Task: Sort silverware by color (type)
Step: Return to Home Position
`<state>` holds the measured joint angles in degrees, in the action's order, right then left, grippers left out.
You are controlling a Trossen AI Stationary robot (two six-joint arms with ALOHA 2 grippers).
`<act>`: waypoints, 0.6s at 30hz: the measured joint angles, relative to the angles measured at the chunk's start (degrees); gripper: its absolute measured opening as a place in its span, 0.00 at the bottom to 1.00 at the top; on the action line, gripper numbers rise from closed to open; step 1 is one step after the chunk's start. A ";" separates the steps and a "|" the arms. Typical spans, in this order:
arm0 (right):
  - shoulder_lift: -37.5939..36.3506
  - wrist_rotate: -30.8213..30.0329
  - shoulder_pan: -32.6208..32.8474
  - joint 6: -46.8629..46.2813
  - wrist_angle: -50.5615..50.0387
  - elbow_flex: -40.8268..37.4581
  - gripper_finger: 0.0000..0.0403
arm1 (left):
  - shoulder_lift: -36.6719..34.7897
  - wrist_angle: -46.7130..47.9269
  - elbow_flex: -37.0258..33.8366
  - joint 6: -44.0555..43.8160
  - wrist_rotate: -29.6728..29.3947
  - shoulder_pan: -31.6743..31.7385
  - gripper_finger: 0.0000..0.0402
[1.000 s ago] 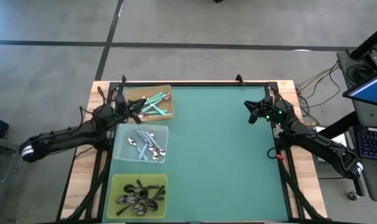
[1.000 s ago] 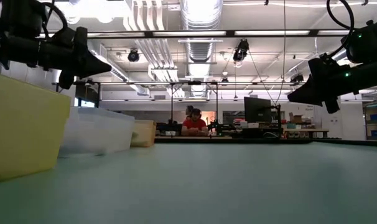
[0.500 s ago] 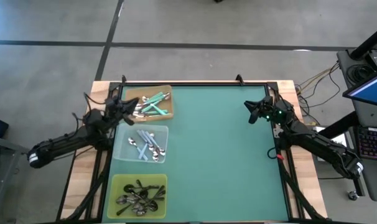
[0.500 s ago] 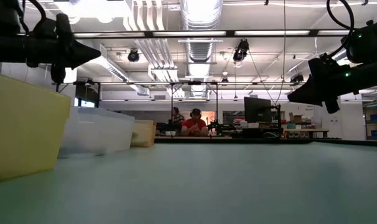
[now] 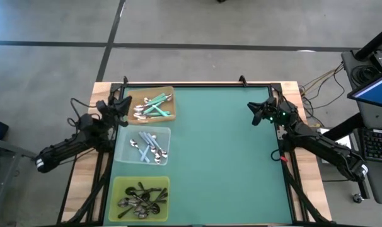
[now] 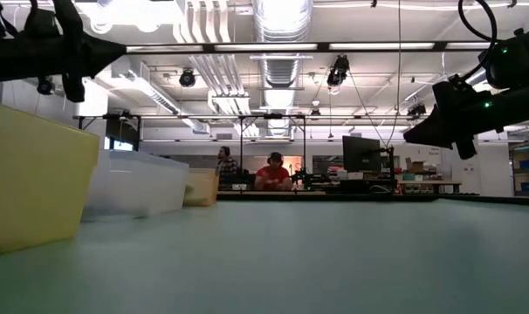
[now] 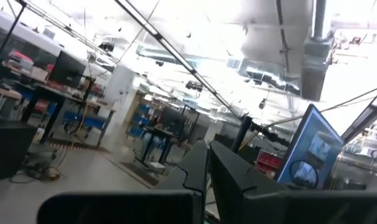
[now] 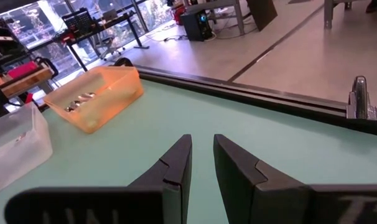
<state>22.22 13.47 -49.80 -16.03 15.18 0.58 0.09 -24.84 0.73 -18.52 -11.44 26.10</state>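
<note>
the left gripper (image 5: 120, 106), fingers closed on nothing, hangs at the outer edge of the orange tray (image 5: 172, 113). its teal spoons (image 5: 154, 104) lie just ahead, handles pointing mostly away. beside its arm sit the clear tray (image 5: 123, 155) of pale blue spoons (image 5: 147, 146) and, farthest, the yellow tray (image 5: 115, 185) of black spoons (image 5: 140, 198). the right gripper (image 5: 253, 113), slightly parted and empty, waits well apart across the green mat (image 5: 222, 157).

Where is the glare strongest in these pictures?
Left wrist view: ceiling lights bleach the upper part white above the left gripper. Low view: a bright lamp glares at top left, beside that gripper's dark outline. High view: even light on the green mat, no harsh shadows.
</note>
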 joint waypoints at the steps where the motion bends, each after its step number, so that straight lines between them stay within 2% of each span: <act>1: 0.00 0.02 0.01 0.02 -0.05 0.00 0.15 | -0.14 -0.05 0.01 0.00 0.01 -0.08 0.01; 18: 0.00 0.01 0.01 0.00 -0.18 0.00 0.15 | -0.12 0.02 -0.04 0.00 0.01 -0.14 0.01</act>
<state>22.22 13.47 -49.79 -16.03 15.00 0.58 -0.03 -24.82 0.69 -18.52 -11.43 25.96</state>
